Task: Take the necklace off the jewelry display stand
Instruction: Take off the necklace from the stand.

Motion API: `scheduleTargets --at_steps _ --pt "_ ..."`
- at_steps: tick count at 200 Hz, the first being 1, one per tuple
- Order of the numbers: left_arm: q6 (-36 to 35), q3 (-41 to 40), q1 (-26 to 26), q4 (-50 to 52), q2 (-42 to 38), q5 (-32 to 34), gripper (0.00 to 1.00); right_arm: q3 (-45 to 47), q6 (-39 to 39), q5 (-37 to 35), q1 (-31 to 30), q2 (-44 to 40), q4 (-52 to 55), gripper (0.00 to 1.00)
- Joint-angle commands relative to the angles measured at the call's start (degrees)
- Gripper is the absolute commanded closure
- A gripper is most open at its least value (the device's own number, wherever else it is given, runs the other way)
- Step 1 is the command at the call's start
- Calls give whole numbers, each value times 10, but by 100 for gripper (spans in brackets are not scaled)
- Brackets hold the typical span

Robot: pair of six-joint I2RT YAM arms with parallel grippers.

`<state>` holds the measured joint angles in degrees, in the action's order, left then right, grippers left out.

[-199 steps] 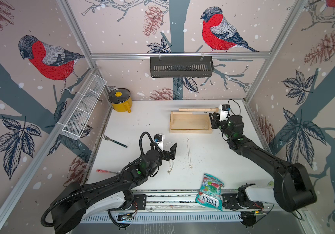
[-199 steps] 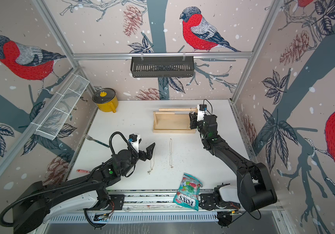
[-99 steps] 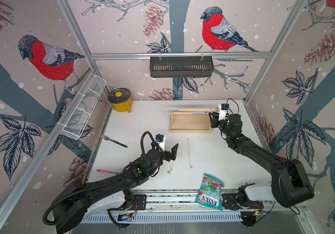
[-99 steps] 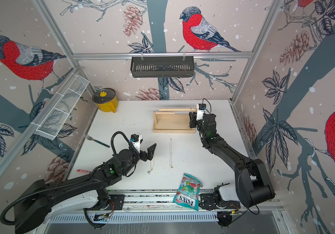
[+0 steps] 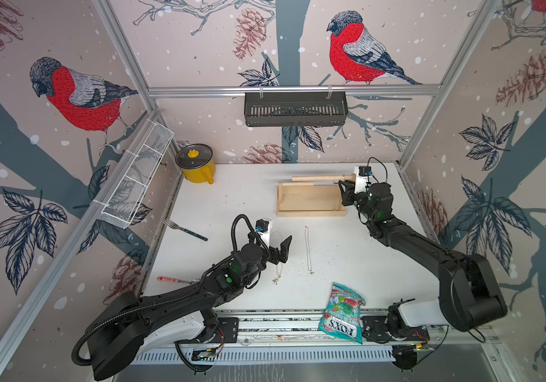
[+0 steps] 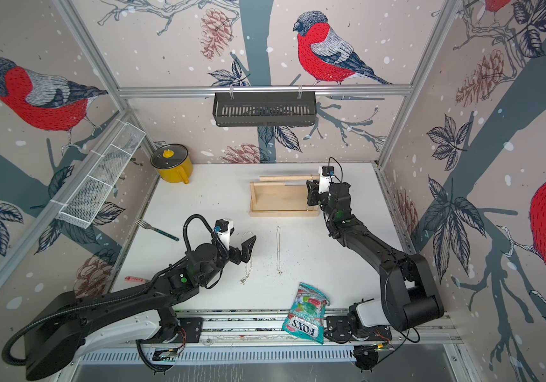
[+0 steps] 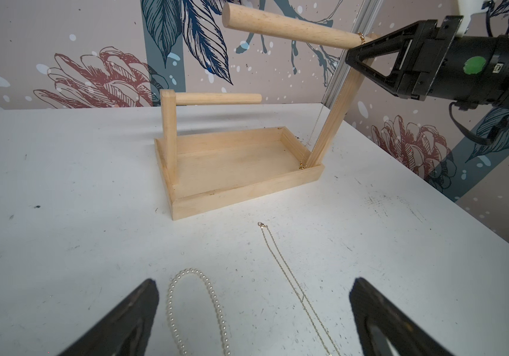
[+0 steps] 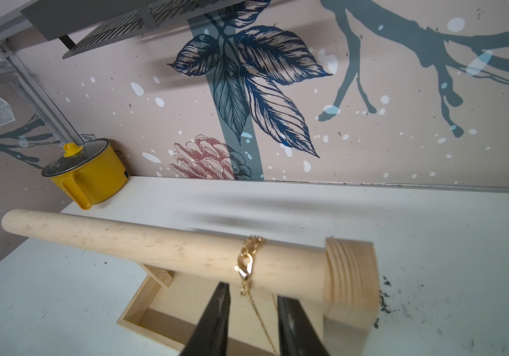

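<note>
The pale wooden jewelry display stand stands at the back right of the table. A gold chain necklace is looped over its top dowel beside the tall post and hangs down into the tray. My right gripper sits just under the dowel. Its jaws stand narrowly apart on either side of the hanging chain without pinching it. My left gripper is wide open and empty, well above the table's front.
A pearl necklace and a thin gold chain lie on the table by the left gripper. A yellow pot, a fork, a red-handled tool and a candy bag lie around.
The right gripper's jaws have narrowed a little around the hanging chain. The left arm has barely shifted and stays open.
</note>
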<state>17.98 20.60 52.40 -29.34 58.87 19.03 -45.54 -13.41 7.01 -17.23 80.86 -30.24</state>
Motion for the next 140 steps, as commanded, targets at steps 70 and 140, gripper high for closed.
scheduleTargets --at_steps 70,140 --pt "-2 14 0 -27 21 -26 3 -28 18 -21 -5 20 1 85" --pt "23 30 -23 -29 59 -33 3 -47 29 -22 -9 23 25 96"
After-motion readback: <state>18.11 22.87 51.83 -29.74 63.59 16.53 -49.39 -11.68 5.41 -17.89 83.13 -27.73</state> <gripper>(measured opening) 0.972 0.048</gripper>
